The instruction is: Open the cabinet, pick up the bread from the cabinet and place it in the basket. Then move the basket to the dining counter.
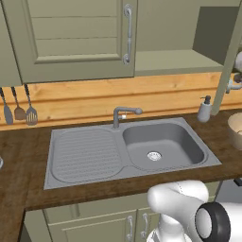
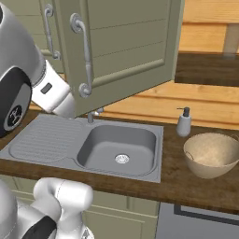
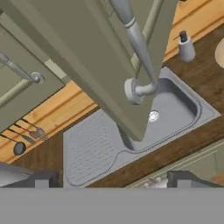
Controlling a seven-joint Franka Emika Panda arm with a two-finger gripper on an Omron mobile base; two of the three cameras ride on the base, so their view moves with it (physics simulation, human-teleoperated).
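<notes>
Cabinet (image 2: 126, 42): the right-hand sage-green door stands swung out over the sink; the left door (image 1: 75, 38) is shut flat against the wall.
Door handle (image 3: 138, 48): a long curved silver bar on the open door, looming close in the hand view, its lower mount just ahead of the gripper.
Gripper (image 3: 111, 179): jaws spread wide with nothing between them; the two dark fingertips (image 3: 43, 178) sit well apart, clear of the handle.
Cabinet shelf (image 1: 175, 61): a bare green shelf shows behind the opened side.
Bread: I cannot make it out from where these views look.
Basket (image 2: 212, 154): round and beige, upright on the dark wood counter (image 2: 186, 186) near its right end, just beside the soap bottle.
Soap bottle (image 2: 184, 122): grey pump bottle at the counter's back edge, between sink and basket.
Sink (image 1: 160, 146): grey, with a ribbed drainboard on its left and the tap (image 1: 124, 115) at its back edge.
Utensils (image 1: 19, 108): four hanging on the wood wall panel above the counter, left of the sink.
</notes>
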